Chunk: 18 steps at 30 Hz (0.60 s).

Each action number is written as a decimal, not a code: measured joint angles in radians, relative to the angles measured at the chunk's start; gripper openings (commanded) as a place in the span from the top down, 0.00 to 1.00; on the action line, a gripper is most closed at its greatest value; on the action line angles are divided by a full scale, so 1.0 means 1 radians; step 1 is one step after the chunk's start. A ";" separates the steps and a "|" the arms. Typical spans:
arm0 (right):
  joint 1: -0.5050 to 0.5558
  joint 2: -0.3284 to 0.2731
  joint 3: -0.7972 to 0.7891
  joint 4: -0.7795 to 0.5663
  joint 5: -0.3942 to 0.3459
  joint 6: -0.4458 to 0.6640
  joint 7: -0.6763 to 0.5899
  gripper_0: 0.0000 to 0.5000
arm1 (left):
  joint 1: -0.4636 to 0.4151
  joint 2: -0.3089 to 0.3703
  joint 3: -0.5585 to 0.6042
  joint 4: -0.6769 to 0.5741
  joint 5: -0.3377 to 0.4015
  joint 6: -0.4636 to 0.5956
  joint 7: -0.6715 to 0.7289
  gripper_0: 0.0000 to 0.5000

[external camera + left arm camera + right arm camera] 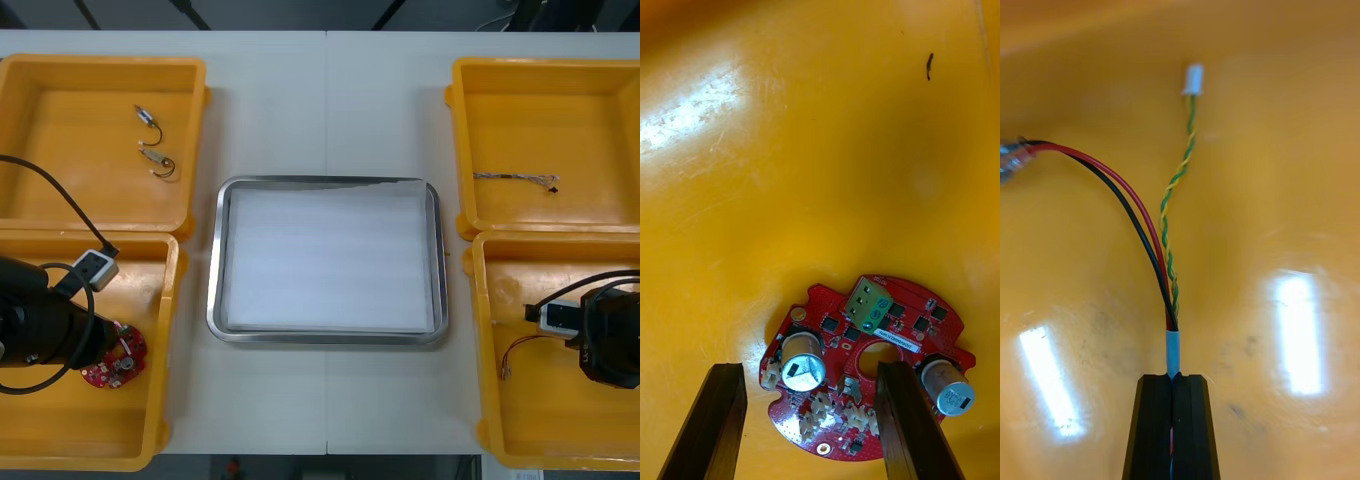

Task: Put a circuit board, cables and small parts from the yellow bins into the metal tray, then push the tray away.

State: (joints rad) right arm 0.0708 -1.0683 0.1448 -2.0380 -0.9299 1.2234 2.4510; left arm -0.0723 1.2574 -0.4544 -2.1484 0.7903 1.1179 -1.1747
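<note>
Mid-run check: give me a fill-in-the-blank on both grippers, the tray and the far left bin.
1. The right gripper is ____ on the red, black and green-yellow cable.
2. The left gripper stands ____ astride the round red circuit board.
3. The metal tray holds ____.
4. The far left yellow bin holds ____ small metal parts.
Missing words: shut; open; nothing; two.

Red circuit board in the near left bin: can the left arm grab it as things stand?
Probably yes. The left gripper is open over the circuit board, its fingers astride most of it, and nothing lies on top of it.
</note>
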 measured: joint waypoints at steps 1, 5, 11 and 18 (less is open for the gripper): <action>0.000 0.001 -0.021 -0.006 -0.021 0.015 0.000 1.00 | 0.000 0.000 0.000 0.000 -0.001 0.000 -0.008 0.00; 0.000 0.002 -0.102 -0.029 -0.087 0.080 0.000 1.00 | 0.000 0.000 -0.001 0.000 -0.021 -0.001 -0.011 0.00; 0.000 0.019 -0.226 -0.068 -0.150 0.206 0.000 1.00 | 0.000 0.000 -0.020 0.033 -0.029 -0.064 -0.011 0.00; 0.000 0.072 -0.390 -0.105 -0.228 0.387 0.000 1.00 | -0.001 0.000 -0.038 0.048 -0.031 -0.072 -0.011 0.01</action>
State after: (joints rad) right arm 0.0707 -0.9968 -0.2449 -2.1434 -1.1578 1.6101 2.4510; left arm -0.0728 1.2574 -0.4925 -2.1007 0.7596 1.0456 -1.1861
